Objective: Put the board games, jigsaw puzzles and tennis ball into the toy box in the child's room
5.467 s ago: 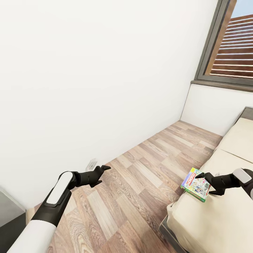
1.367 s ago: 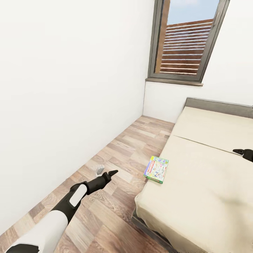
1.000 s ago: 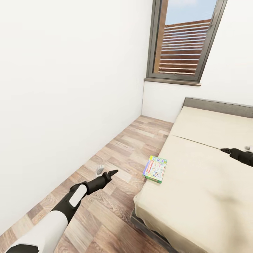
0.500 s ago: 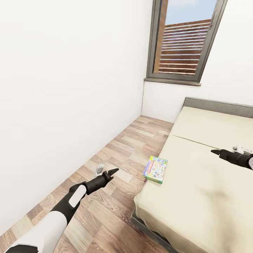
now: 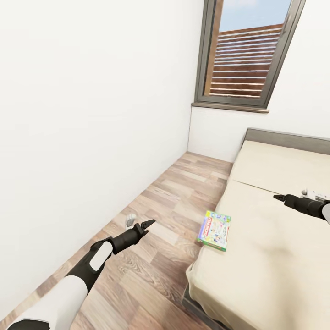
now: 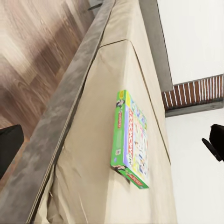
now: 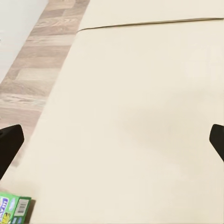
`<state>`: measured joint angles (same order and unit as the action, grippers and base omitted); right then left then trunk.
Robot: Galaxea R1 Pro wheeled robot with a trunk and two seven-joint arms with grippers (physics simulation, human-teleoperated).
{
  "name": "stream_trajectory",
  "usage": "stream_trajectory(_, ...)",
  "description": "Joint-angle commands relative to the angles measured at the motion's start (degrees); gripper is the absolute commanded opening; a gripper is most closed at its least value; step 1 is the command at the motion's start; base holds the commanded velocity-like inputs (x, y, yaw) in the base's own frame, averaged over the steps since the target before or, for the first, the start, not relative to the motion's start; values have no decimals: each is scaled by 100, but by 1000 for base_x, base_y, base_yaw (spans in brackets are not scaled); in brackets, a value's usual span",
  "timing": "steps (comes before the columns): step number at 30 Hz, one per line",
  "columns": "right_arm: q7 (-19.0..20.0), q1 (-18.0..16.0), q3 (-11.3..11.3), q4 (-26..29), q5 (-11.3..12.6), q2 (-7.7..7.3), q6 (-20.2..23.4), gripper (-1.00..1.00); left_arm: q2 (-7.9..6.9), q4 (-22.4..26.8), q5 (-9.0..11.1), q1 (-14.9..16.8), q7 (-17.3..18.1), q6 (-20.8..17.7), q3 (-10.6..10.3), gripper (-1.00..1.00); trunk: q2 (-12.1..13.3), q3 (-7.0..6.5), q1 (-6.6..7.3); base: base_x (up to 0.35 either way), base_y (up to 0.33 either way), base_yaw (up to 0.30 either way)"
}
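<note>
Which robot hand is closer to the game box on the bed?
Probably right, though it's close. The right gripper hovers over the bed, past the box toward the headboard. The left gripper hangs over the floor, off the bed's edge.

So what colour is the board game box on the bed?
Mostly green with multicoloured print; left wrist view shows board game best.

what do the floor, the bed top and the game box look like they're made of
Floor: seemingly wood or wood-look planks, matte, with visible grain and staggered board joints. Bed top: apparently soft beige fabric, matte, with a seam across it and faint dimples. Board game: likely printed cardboard, slightly glossy, judging by its crisp flat edges and colourful artwork; it lies at the bed's edge.
</note>
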<state>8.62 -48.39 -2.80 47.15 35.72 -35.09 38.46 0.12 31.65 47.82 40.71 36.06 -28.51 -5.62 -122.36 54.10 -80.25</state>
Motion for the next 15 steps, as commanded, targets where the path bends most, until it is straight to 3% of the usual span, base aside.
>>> stream_trajectory(1, 28, -3, -15, 3, -17, 1, 32, 100, -1, 0, 47, 3, -2, -45, -6, 100, -2, 5, 0, 100, 84, 0)
stream_trajectory(10, 18, -3, -30, 17, -27, -5, 35, 100, -3, -1, 44, -1, 4, -42, -8, 100, -2, 5, 0, 51, 43, -10)
stream_trajectory(15, -13, -3, -33, 15, -29, -2, 37, 100, -3, -5, 44, -3, 3, -37, -9, 100, -2, 5, 0, 17, 14, -133)
